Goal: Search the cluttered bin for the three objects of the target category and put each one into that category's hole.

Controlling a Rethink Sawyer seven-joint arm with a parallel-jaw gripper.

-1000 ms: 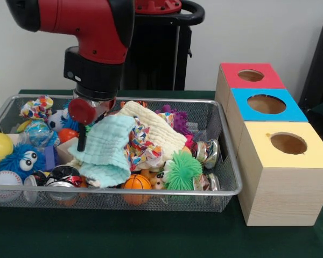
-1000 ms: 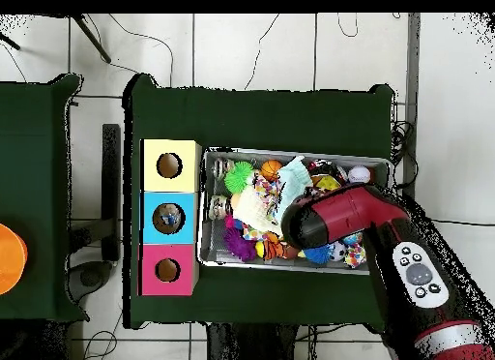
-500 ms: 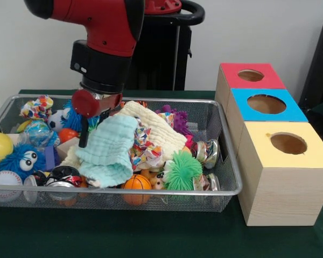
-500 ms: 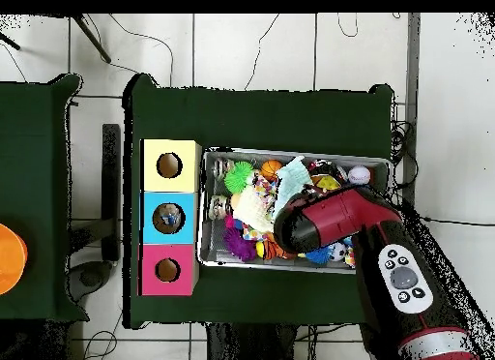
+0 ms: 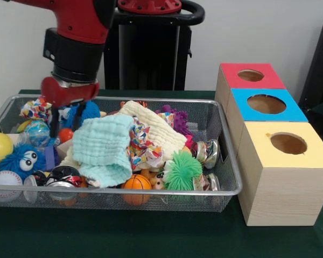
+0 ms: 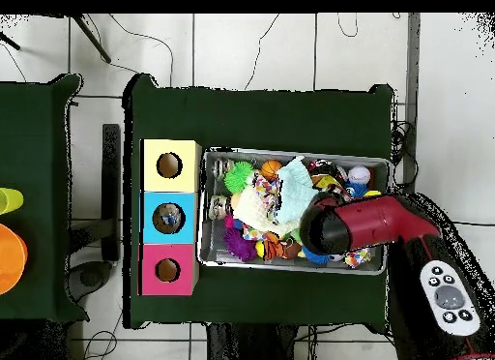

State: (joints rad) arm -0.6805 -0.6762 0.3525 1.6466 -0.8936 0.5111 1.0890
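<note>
Gripper hangs over bin end farthest from yellow box, above toys; fingers open. Mint cloth drapes mid-bin, hiding items, so search unfinished.

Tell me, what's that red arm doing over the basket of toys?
The red robot arm's gripper hangs over the far end of the wire basket, away from the three boxes, above balls and fuzzy toys. It seems to hold nothing. A mint cloth lies heaped on the pile mid-basket. Its fingers are open.
</note>
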